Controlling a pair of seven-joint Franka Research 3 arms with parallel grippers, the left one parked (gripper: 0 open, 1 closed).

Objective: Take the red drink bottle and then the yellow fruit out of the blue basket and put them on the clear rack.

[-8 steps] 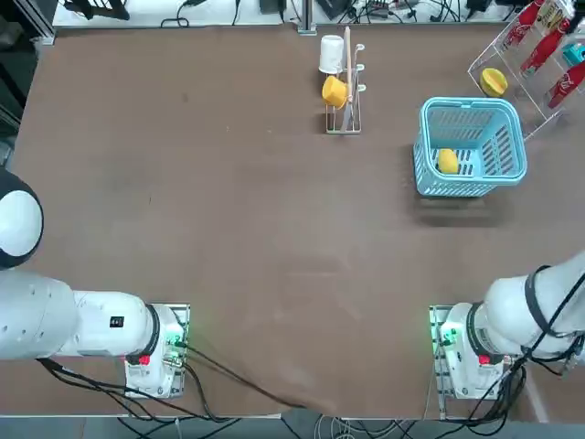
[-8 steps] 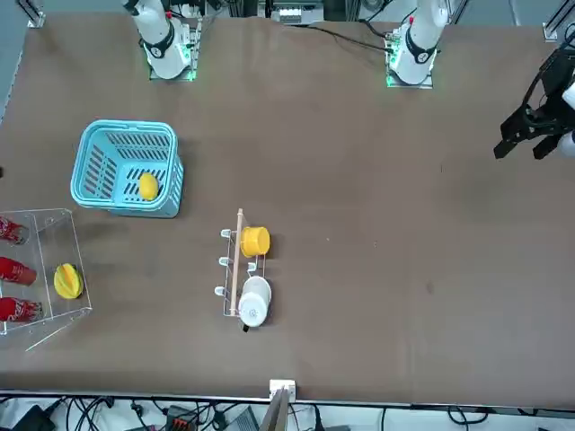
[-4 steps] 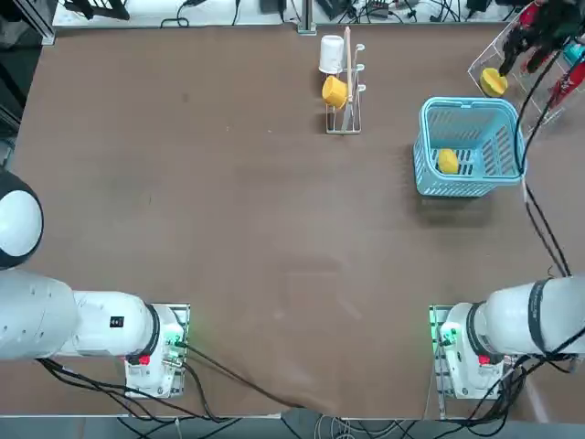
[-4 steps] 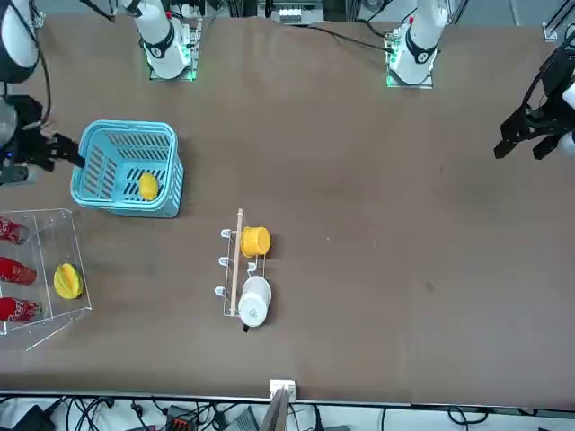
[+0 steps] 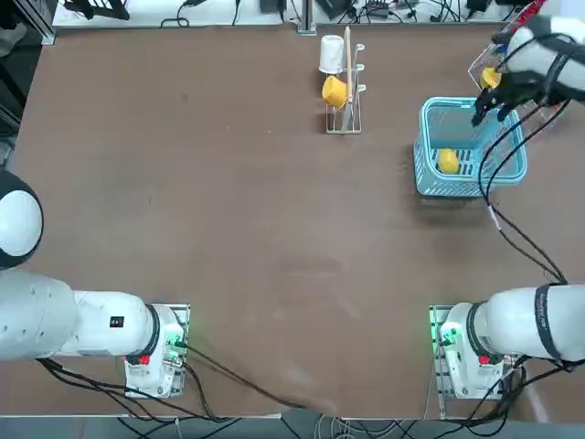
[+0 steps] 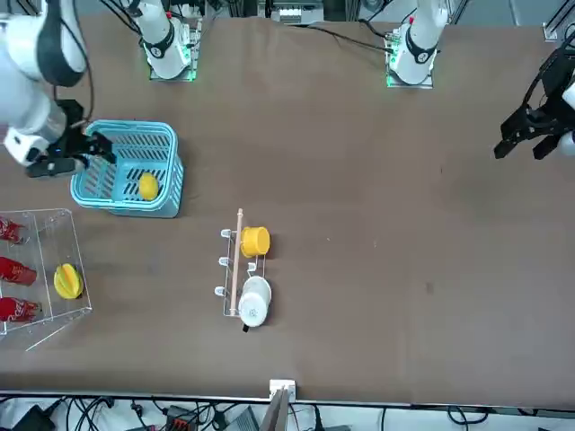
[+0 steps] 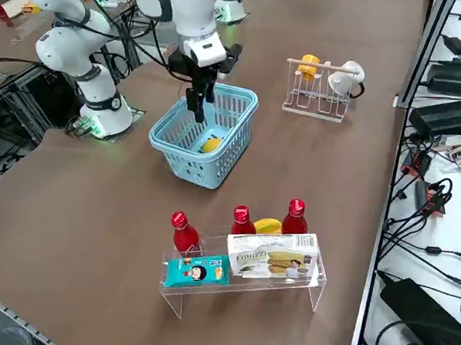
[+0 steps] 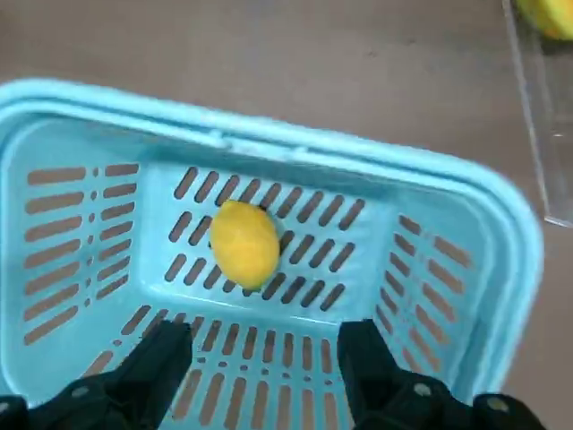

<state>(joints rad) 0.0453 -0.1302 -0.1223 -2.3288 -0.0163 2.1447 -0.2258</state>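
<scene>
My right gripper (image 5: 483,103) (image 6: 91,149) (image 7: 197,109) (image 8: 269,363) hangs open and empty over the blue basket (image 5: 428,179) (image 6: 169,196) (image 7: 190,167) (image 8: 269,148), just above its rim. The yellow fruit (image 5: 447,161) (image 6: 148,186) (image 7: 210,144) (image 8: 243,244) lies alone on the basket floor, below and a little ahead of the fingers. No red bottle is in the basket. Three red bottles (image 7: 241,219) (image 6: 16,268) stand on the clear rack (image 7: 244,287) (image 6: 56,316), and I cannot tell which is the task's one.
A second yellow fruit (image 7: 268,225) (image 6: 66,280) sits on the rack with a blue packet (image 7: 197,270) and a biscuit box (image 7: 272,257). A wire stand (image 5: 343,121) (image 6: 235,260) (image 7: 319,100) holds a yellow cup (image 5: 335,91) and a white cup (image 5: 331,53).
The right arm has swung in from the rack side to above the basket. The gripper now hangs over the basket's rim. The yellow fruit has not moved.
</scene>
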